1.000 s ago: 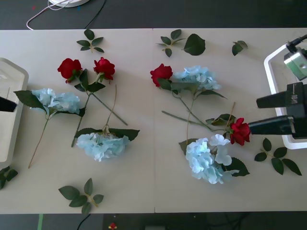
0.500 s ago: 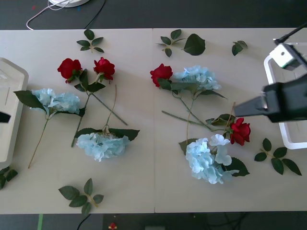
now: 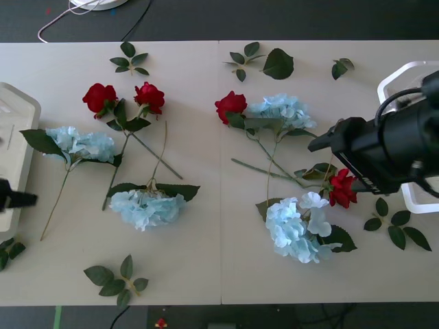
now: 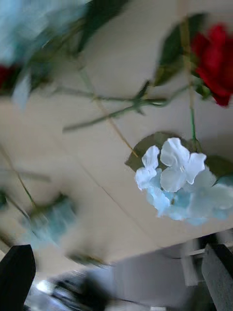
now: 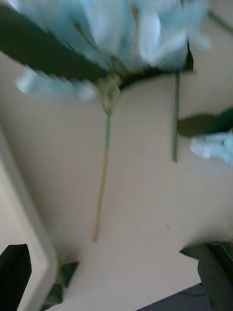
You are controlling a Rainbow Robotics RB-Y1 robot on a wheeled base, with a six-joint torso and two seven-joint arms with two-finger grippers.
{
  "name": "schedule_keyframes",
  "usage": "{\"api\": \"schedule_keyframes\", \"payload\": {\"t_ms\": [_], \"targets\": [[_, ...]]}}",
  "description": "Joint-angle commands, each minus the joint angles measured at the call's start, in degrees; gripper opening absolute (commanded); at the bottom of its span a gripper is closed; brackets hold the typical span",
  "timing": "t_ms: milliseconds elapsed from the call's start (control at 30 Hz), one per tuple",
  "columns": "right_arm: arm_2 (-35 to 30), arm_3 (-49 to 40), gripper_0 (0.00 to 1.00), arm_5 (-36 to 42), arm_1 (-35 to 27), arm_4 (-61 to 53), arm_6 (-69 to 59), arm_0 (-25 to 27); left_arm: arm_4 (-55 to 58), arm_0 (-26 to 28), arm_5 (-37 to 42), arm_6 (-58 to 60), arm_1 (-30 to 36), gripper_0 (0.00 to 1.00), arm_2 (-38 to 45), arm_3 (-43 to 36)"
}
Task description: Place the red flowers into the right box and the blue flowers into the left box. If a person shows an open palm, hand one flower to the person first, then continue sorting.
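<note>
1. Front view: on the pale, smooth table (image 3: 206, 274) lie four red flowers with small tight heads on thin green stems. Two (image 3: 100, 97) (image 3: 149, 96) lie far left, one (image 3: 231, 105) at the far middle, and one (image 3: 343, 188) on the right.
2. Four blue flowers with fluffy, many-petalled heads lie among them: one (image 3: 81, 144) at the left, one (image 3: 146, 207) nearer the middle, one (image 3: 282, 110) at the far middle, and one (image 3: 297, 226) at the near right.
3. The right gripper (image 3: 322, 144) is at the right, its black tip just far of the right-hand red flower and apart from it. I cannot tell here how its fingers stand.
4. The right box (image 3: 388, 89), white with a thick rounded rim, is partly hidden behind that arm at the right edge.
5. The left box (image 3: 20, 110), a plain white tray with angled corners, sits at the left edge; the left gripper (image 3: 17, 199) pokes in over its near part.
6. Right wrist view: two black fingers (image 4: 17, 272) sit wide apart, holding nothing; the blue flower (image 4: 179, 182) and the red flower (image 4: 216, 60) lie beyond them.
7. Left wrist view: black fingers (image 5: 14, 267) are spread and empty; a blurred blue flower (image 5: 121, 34) lies beyond, with the tray's rim (image 5: 24, 214) beside it.
</note>
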Motion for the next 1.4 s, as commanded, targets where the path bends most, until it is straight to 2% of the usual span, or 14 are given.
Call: {"api": "schedule_keyframes", "payload": {"t_ms": [33,267,367,500,633,900,1200,1400], "targets": [[0.52,2.51,1.0,0.08,3.5,3.1,-13.83,-1.98,-2.61,-9.3,-4.45,-3.93,0.77,1.0,-9.7,0.32],[1.31,8.05,1.0,0.08,7.37,8.73,-25.87,-1.98,-4.8,-23.18,-7.79,-3.75,0.24,1.0,-24.55,3.48],[2.54,11.21,1.0,0.08,8.33,12.24,-30.09,-1.98,-5.42,-30.65,-9.9,-3.58,-0.11,1.0,-32.99,5.68],[5.71,15.17,1.0,0.08,8.51,15.41,-33.96,-1.98,-5.51,-37.95,-11.57,-3.23,-0.64,1.0,-41.6,8.4],[7.46,17.89,1.0,0.08,9.21,15.85,-37.12,-1.98,-5.6,-42.52,-12.27,-3.05,-2.39,1.0,-46.53,10.86],[9.75,23.08,1.0,-2.47,13.69,20.95,-40.63,-1.89,-6.39,-47.0,-13.68,-3.14,-6.35,1.0,-52.15,14.99],[11.68,29.23,1.0,-7.13,17.47,25.52,-40.11,-1.98,-7.88,-47.35,-16.76,-2.7,-9.25,1.0,-55.31,17.37],[15.29,32.31,1.0,-9.85,18.97,27.27,-40.37,-2.59,-8.58,-47.35,-17.55,-2.87,-10.66,1.0,-56.46,18.6]]}}
